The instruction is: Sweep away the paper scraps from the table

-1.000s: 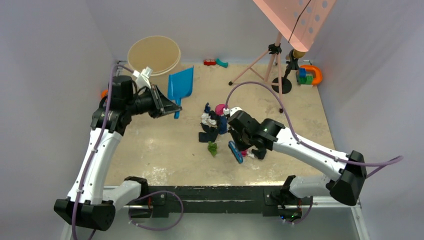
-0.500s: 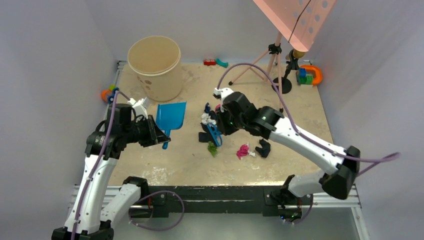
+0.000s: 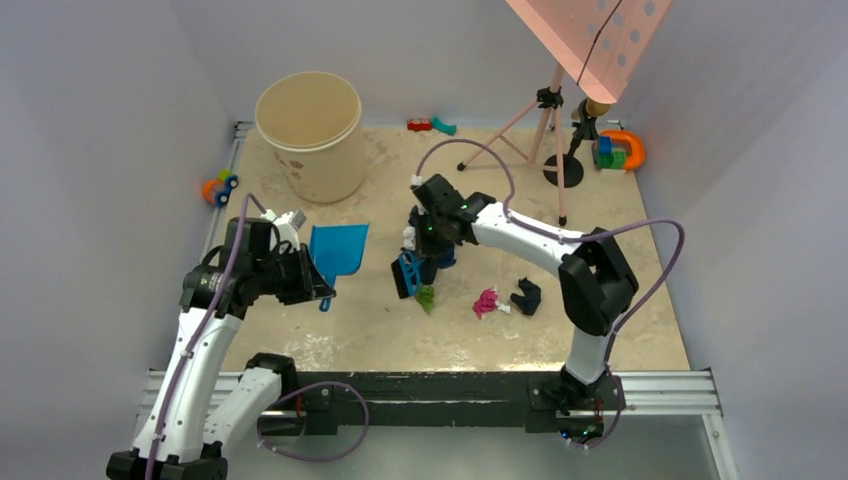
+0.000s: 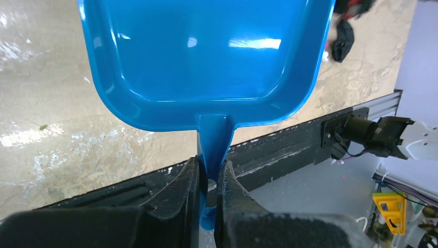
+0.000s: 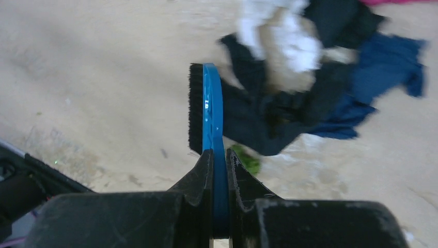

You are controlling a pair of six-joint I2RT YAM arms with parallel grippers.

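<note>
**Left arm** (image 3: 200, 330): rises from its base at the near left corner, with the wrist bent toward the centre. The left jaws are clenched on the thin handle of the blue dustpan (image 3: 338, 250).
- In the left wrist view the pan (image 4: 206, 51) fills the upper frame, open side away, and its front lip is cut off.
- The pan hangs above the surface.

**Far left edge:** small orange and blue toy (image 3: 215, 187). Beside it stands a beige bucket (image 3: 312, 140), upright.

**Centre:** blue hand brush (image 3: 407, 273), grasped by its handle in the right jaws.
- In the right wrist view the brush (image 5: 209, 108) stands on edge with its black bristles facing left.
- Contact between the bristles and the surface is not discernible.

**Paper scraps:** the main heap (image 3: 432, 245) of black, navy and white lies on the surface just right of the brush.
- In the top view the heap is partly hidden by the right wrist.
- In the right wrist view the heap (image 5: 289, 108) is blurred.
- A green scrap (image 3: 425, 297) lies just nearer than the heap.
- A pink scrap (image 3: 487, 302) and a black scrap (image 3: 527, 296) lie apart to the right.

**Right arm** (image 3: 520, 228): the base is at the near rail, the elbow is raised high, and the forearm reaches left and away to the heap.

**Far edge:** red and teal toy (image 3: 430, 125), tripod stand (image 3: 550, 110), orange ring with blocks (image 3: 620, 150). A pink panel (image 3: 590, 40) is cut off at the top.
</note>
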